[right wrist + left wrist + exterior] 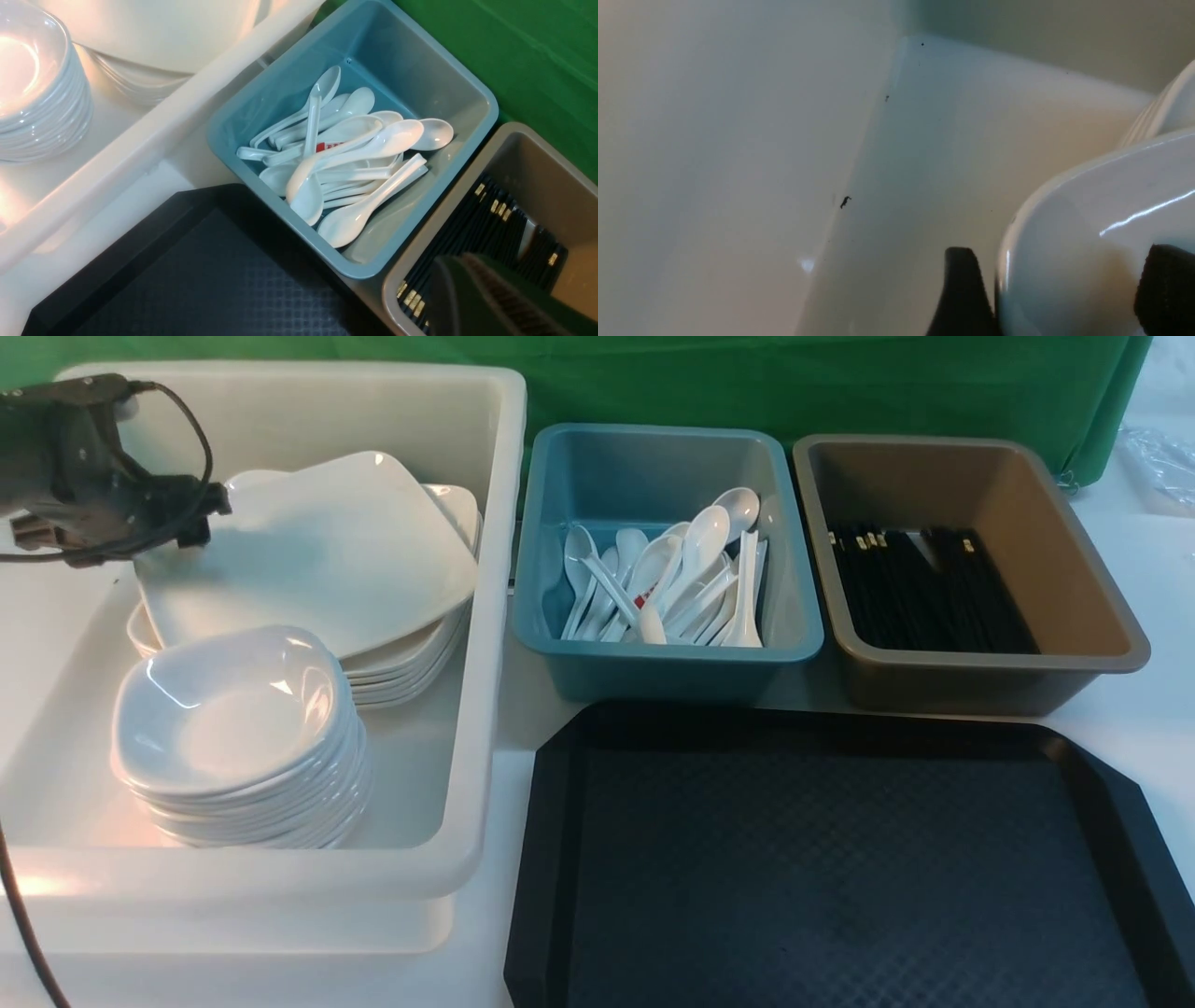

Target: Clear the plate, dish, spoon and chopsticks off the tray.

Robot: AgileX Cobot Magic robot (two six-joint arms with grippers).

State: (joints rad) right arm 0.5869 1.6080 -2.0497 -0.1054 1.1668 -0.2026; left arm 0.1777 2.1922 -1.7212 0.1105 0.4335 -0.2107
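Table [1144,728] bearing tray [546,859], three tubs [667,677]

Bright glare on plate [1101,210], perhaps soft-focus.

White sq. plate [317,551] tilted atop stack [411,661]; black tray [840,859] flat, front-right.

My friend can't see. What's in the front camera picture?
The left gripper hangs open at a corner of the top plate, stacked in a white tub. Spoons lie in a blue tub, chopsticks a brown tub, and the black tray sits bare in front.
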